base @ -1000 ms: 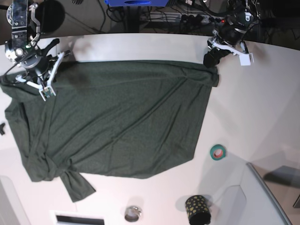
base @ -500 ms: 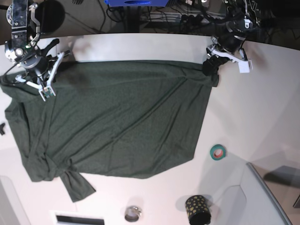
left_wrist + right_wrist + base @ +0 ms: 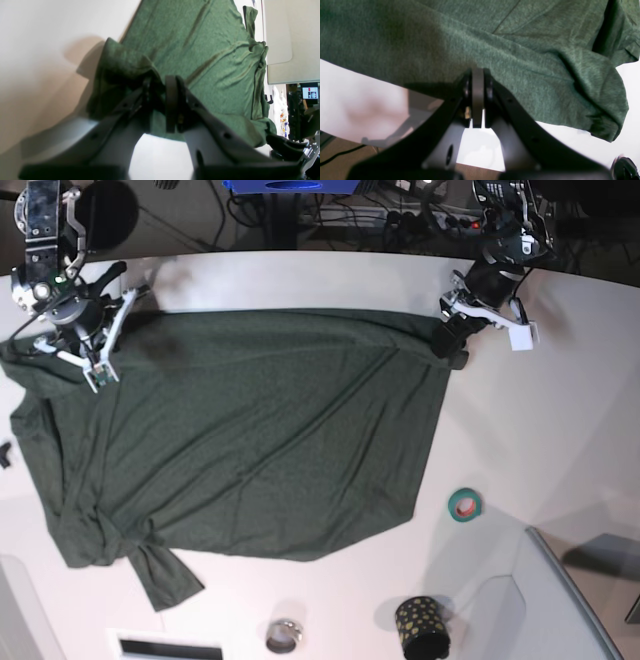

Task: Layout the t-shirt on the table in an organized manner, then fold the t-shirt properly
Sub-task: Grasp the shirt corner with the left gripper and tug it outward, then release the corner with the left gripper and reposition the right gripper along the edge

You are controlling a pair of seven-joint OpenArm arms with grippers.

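Observation:
The dark green t-shirt (image 3: 250, 430) lies spread over most of the white table (image 3: 540, 410), creased diagonally, with one sleeve bunched at the near left. My left gripper (image 3: 448, 340) is at the shirt's far right corner. In the left wrist view this gripper (image 3: 161, 100) is shut on a raised fold of the t-shirt (image 3: 200, 37). My right gripper (image 3: 98, 375) rests on the shirt's far left part. Its jaws (image 3: 477, 82) are pressed together with the tips against the t-shirt (image 3: 445, 37) near its edge. Whether fabric is pinched there is hidden.
A green tape roll (image 3: 464, 504) lies right of the shirt. A black dotted cup (image 3: 422, 627) and a small metal ring (image 3: 283, 636) sit at the near edge. A grey bin corner (image 3: 580, 600) fills the near right. Cables run behind the table.
My left gripper has moved slightly toward the near side at the shirt's corner. The right gripper has stayed put.

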